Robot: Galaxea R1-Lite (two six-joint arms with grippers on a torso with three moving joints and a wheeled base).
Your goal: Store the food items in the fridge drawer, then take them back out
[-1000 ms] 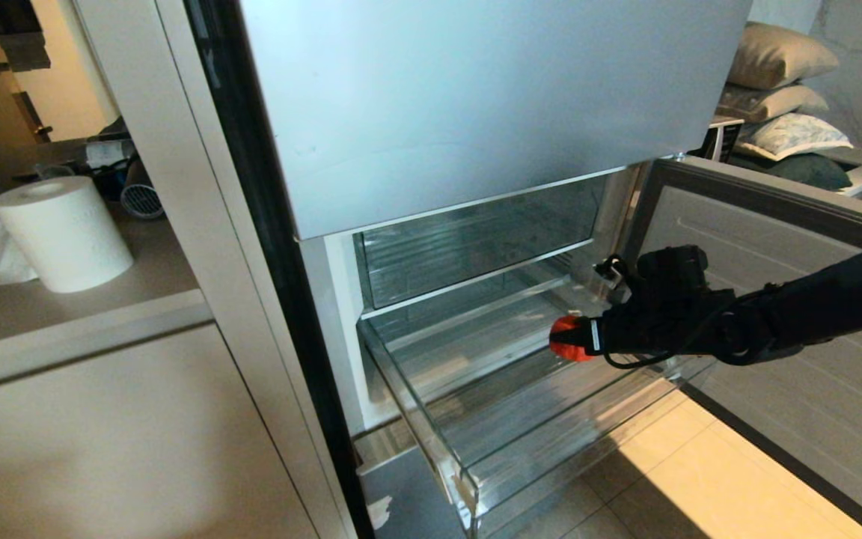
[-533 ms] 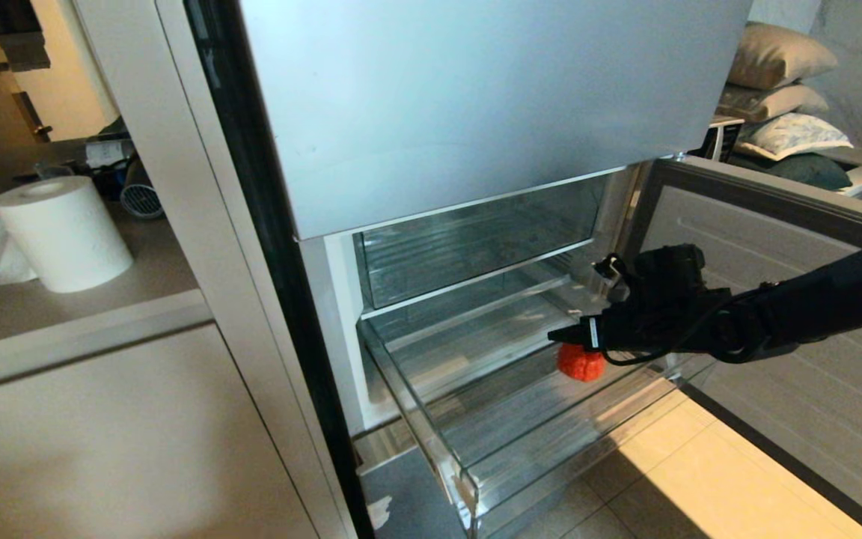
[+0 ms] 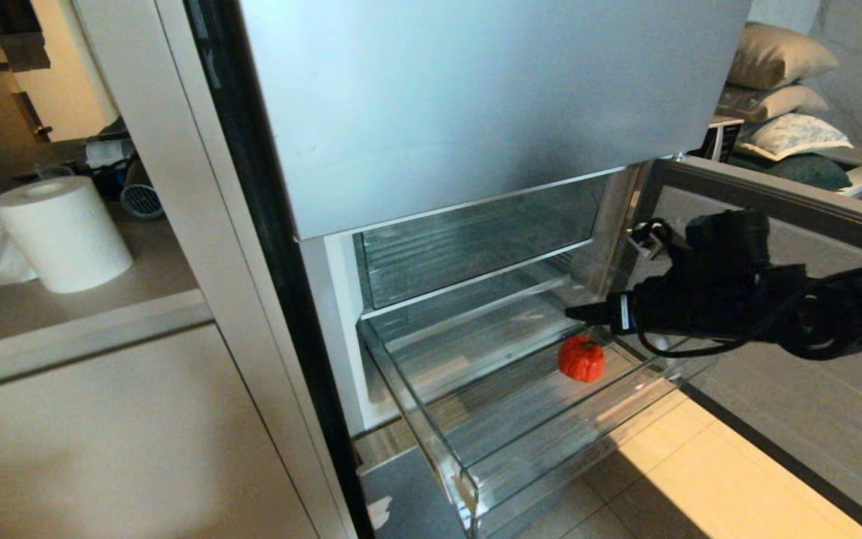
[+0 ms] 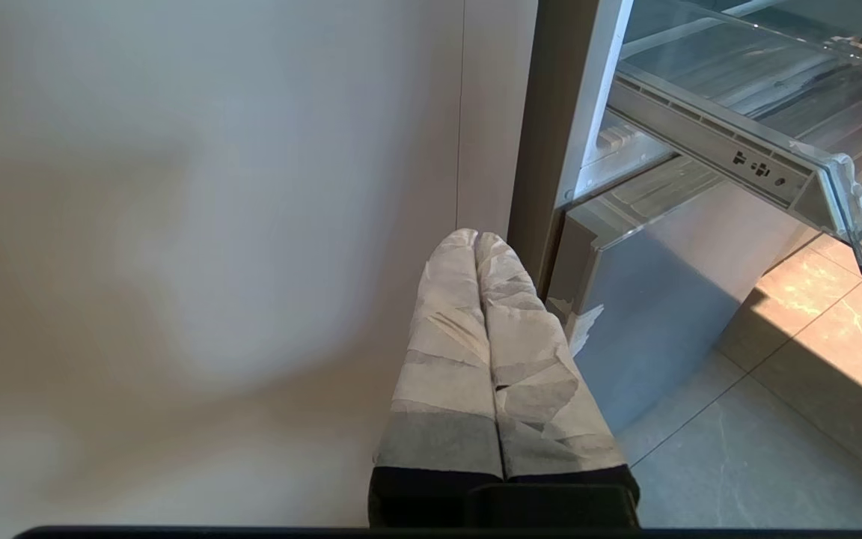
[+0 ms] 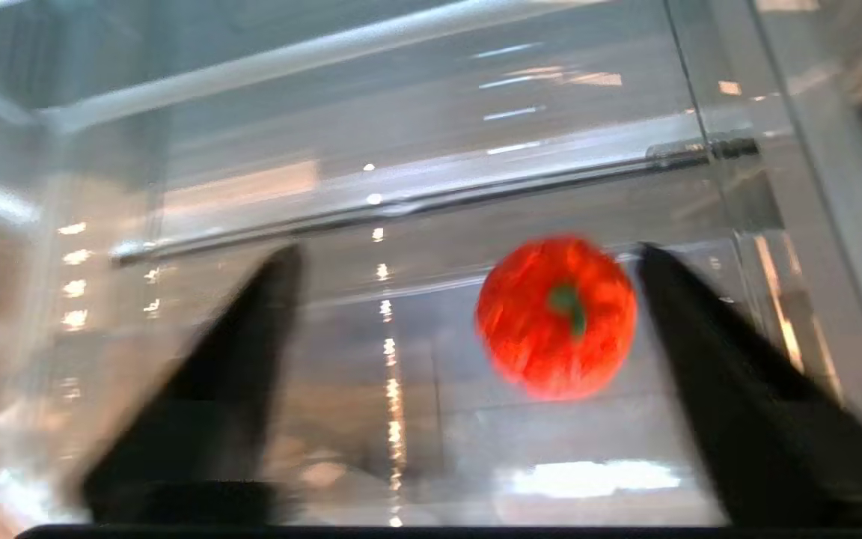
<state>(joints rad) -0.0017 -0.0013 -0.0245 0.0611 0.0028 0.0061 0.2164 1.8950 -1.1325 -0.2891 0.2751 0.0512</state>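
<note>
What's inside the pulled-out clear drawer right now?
One red pepper lies on the ribbed floor of the fridge drawer, near its right side. Nothing else shows; the right gripper hovers above, open.

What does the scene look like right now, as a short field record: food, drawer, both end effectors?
food: red pepper lying on the drawer floor, stem up, free of any grip
drawer: pulled out, clear, holds only the pepper
right end effector: open, above the pepper, not touching it
left end effector: shut, parked low beside the fridge, holding nothing

Right end effector (image 3: 577, 313) spread wide; left (image 4: 478, 243) closed
</note>
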